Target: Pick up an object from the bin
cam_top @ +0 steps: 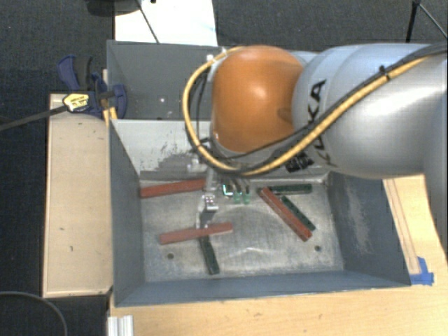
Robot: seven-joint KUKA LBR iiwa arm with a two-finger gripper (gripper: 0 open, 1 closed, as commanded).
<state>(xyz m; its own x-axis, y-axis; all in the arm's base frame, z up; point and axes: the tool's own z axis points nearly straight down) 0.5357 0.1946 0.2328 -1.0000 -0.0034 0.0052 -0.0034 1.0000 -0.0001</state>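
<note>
My gripper (208,210) hangs below the orange cover in the middle of the bin. Its tip comes down onto a red-brown flat stick (183,235) that lies nearly level across the bin floor. A dark green stick (210,256) lies under that red one, crossing it just below the gripper and pointing towards the front wall. Another red-brown stick (170,188) lies to the gripper's upper left, near the back slope.
To the right, a red-brown stick (283,214) and a dark green one (301,219) lie side by side on a slant. Another dark green stick (290,187) lies behind them. The arm and orange cover hide the back of the bin.
</note>
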